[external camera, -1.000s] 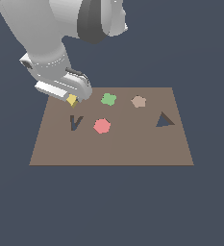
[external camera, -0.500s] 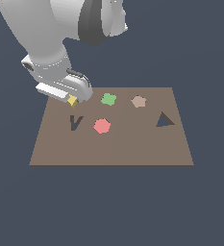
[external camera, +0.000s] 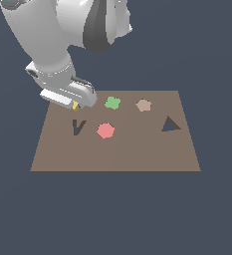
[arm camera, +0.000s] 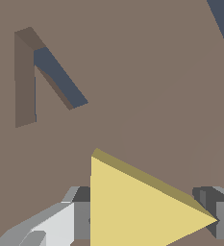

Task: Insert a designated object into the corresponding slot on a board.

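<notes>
The small yellow triangular block [external camera: 76, 105] sits at the back of the brown board [external camera: 137, 152], toward the exterior view's left. My gripper [external camera: 74, 102] is down over it, so only its tip shows there. In the wrist view the block [arm camera: 132, 206] lies between my fingers [arm camera: 77, 216], which touch its flat side and its point; the gripper [arm camera: 149, 218] is shut on it. The dark solid triangular slot [external camera: 171, 125] is far off toward the board's right in the exterior view. It is out of the wrist view.
A dark V-shaped cut-out [external camera: 77, 127] lies just in front of the gripper and also shows in the wrist view [arm camera: 56, 79]. A red hexagon [external camera: 105, 130], a green clover-like piece [external camera: 112, 103] and a tan piece [external camera: 144, 105] lie on the board between the gripper and the slot.
The gripper sits slightly lower over the yellow block, and less of the block shows. Nothing else has moved.
</notes>
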Controlling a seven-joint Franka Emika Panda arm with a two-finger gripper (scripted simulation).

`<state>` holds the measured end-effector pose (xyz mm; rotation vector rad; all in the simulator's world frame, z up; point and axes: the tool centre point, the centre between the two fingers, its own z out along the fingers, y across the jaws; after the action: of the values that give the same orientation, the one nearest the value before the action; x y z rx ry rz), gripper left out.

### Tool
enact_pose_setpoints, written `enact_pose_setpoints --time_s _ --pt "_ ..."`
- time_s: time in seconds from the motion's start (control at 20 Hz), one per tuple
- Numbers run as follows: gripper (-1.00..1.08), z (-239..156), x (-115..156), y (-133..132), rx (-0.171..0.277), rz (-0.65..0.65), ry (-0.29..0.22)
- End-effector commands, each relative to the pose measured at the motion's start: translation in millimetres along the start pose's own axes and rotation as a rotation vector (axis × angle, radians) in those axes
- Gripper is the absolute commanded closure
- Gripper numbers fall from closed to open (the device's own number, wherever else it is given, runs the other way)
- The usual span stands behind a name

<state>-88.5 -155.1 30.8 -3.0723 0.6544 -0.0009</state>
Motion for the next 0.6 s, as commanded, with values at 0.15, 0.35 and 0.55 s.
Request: enact_pose_setpoints --time_s 0.15,0.35,0.55 --pt "1.08 0.9 -0.1 0.1 0.000 0.000 -0.001" --pt "1.08 0.1 0.0 0.0 0.000 0.000 0.000" --pt "1.08 -0.2 2.2 -5.4 0.000 -0.017 0.000"
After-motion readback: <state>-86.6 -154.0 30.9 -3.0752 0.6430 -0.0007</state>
